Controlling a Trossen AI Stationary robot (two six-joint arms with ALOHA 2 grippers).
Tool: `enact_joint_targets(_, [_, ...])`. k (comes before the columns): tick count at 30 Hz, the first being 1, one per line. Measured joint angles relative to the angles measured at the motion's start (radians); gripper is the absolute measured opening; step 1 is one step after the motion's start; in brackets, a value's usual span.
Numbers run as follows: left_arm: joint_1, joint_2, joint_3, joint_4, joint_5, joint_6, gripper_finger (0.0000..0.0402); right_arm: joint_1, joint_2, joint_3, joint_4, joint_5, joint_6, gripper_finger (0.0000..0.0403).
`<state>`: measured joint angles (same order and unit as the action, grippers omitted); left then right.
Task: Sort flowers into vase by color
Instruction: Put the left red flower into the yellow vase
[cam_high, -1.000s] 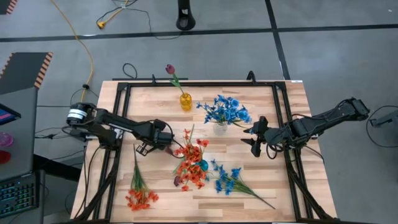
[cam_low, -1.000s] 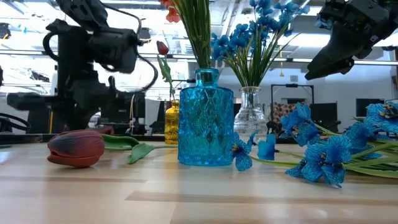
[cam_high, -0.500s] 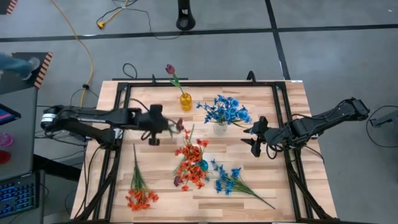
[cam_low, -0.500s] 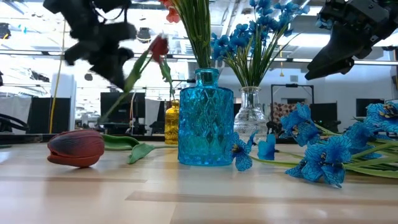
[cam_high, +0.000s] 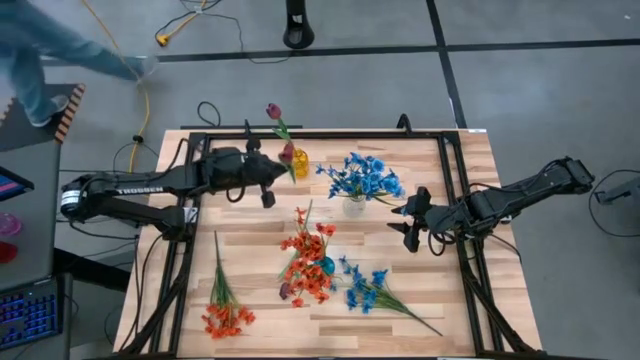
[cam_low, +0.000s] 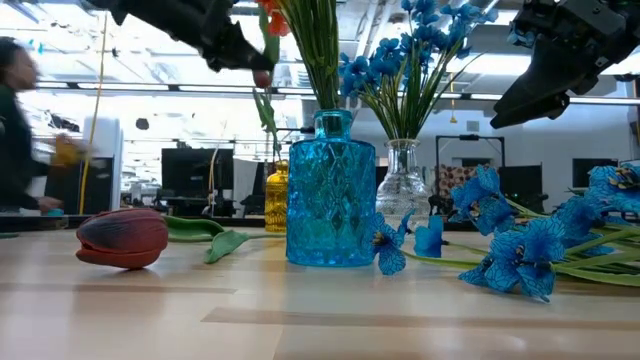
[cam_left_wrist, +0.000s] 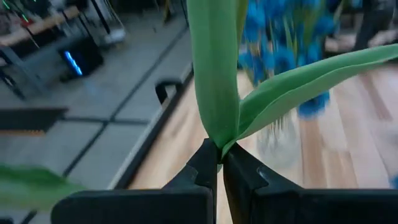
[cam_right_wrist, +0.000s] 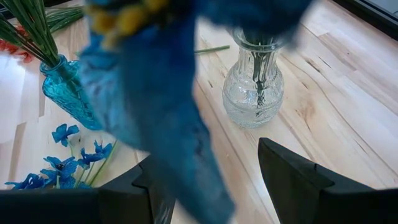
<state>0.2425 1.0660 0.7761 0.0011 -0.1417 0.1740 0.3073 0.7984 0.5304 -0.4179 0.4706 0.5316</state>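
My left gripper is shut on a maroon tulip and holds it in the air beside the yellow vase, which has another tulip in it. My right gripper hangs open, right of the clear vase of blue flowers. A blurred blue blossom fills much of the right wrist view. The blue vase has orange flowers in it. An orange spray, a blue spray and a maroon bud lie on the table. My left gripper pinches the tulip between its two fingertips, at the point where two green leaves fork. It reaches in from the table's left, roughly level. The flower is lifted clear of the table, and its leaves stretch on beyond the fingertips.
A black frame rail runs round the wooden table top. The three vases stand close together near the table's middle and far side. A person moves in the room beyond the table's left side.
My left gripper has risen from the table's middle with the tulip and swung toward the far edge, up to the yellow vase. The tulip has gone from low over the table to well clear of it. A person has walked into view.
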Motion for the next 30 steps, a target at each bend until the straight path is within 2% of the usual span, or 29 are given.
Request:
enact_joint_targets(6, [0.002, 0.0, 0.0, 0.181, -0.003, 0.037, 0.0, 0.0, 0.0, 0.0, 0.0, 0.0, 0.0, 0.024])
enact_joint_targets(12, [0.014, 0.0, 0.0, 0.299, -0.072, 0.081, 0.0, 0.0, 0.0, 0.0, 0.0, 0.0, 0.0, 0.024])
enact_joint_targets(23, [0.148, 0.0, 0.0, 0.294, -0.076, -0.044, 0.0, 0.0, 0.0, 0.0, 0.0, 0.0, 0.0, 0.024])
enact_joint_targets(30, [0.189, 0.0, 0.0, 0.21, -0.05, -0.127, 0.0, 0.0, 0.0, 0.0, 0.0, 0.0, 0.0, 0.024])
